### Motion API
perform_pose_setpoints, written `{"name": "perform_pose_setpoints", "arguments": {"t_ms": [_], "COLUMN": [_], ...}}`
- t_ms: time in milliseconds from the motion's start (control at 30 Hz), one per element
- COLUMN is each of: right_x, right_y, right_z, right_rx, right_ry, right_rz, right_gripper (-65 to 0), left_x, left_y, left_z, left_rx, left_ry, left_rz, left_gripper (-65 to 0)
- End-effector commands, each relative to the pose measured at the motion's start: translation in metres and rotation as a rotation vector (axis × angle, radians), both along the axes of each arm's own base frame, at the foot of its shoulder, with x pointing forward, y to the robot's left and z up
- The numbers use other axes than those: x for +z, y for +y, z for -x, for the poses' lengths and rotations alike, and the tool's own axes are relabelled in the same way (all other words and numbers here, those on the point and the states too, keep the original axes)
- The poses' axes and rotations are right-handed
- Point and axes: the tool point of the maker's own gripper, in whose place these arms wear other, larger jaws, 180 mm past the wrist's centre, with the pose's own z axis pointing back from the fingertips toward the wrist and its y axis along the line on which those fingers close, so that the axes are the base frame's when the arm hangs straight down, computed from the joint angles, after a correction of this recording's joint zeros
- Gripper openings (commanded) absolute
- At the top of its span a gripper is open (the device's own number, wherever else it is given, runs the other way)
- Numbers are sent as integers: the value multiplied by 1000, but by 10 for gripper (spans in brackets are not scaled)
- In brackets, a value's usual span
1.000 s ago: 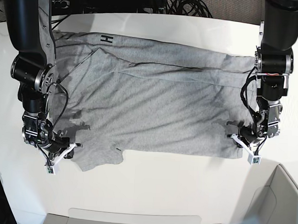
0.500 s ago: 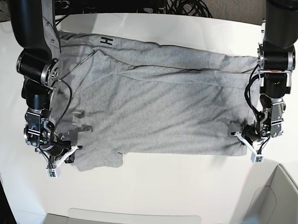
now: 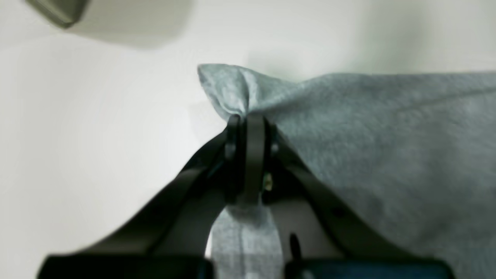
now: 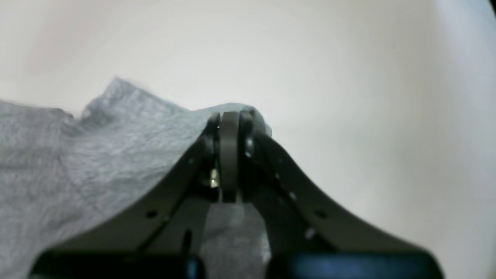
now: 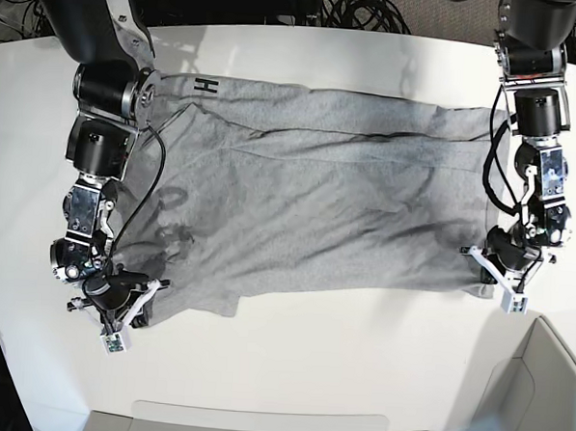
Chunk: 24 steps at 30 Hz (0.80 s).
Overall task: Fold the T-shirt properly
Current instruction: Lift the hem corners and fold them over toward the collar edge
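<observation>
So we're working with the T-shirt (image 5: 318, 198) spread wide across the white table (image 5: 309, 361), taking up most of its middle, with the black lettering peeking out at the far edge near the right arm's side. Both near corners are being pinched. The left gripper (image 3: 248, 124) is clenched on a bunched corner of grey cloth, and the right gripper (image 4: 229, 120) is clamped the same way on its corner, fabric puckering out past the tips.

For doing this step well, we're thinking both arms should be lifting and carrying together at matching height and pace, so the near edge is travelling as one straight line toward the far edge and not sagging in the middle. Uneven pulling would be skewing the fold, and the cloth already has diagonal wrinkles running through it.

On room: there's a bare strip of table along the near side, and narrow margins at both ends. The far edge is sitting close to a tangle of cables (image 5: 347, 6), so we're not overshooting there. A pale bin (image 5: 540, 383) is sitting just beside the left gripper's corner.
</observation>
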Motion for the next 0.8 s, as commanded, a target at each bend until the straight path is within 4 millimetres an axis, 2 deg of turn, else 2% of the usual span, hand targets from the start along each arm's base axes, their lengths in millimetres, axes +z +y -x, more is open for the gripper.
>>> {"name": "perform_pose_setpoints", "arguments": {"t_ms": [0, 67, 167, 267, 467, 633, 767], "right_x": [30, 30, 28, 28, 25, 20, 31], "right_y": [-1, -5, -9, -11, -14, -10, -11], "right_z": [-10, -2, 8, 20, 40, 56, 68], "right_rx": [3, -6, -15, -18, -21, 28, 30], "right_ry": [-82, -70, -63, -77, -92, -56, -49], "right_rz": [1, 31, 60, 85, 116, 152, 142], "right_gripper": [-650, -650, -650, -650, -650, -650, -650], "left_x": [23, 22, 8, 10, 11, 11, 10], "left_y": [11, 11, 11, 8, -2, 11, 14], "left_z": [-10, -10, 2, 5, 24, 35, 37], "left_rx": [16, 16, 16, 5, -35, 10, 17], "left_ry": [-64, -63, -29, -38, -19, 7, 8], "left_rz": [-18, -18, -19, -28, -62, -55, -53], "left_gripper": [-650, -650, -650, -650, -650, -650, -650]}}
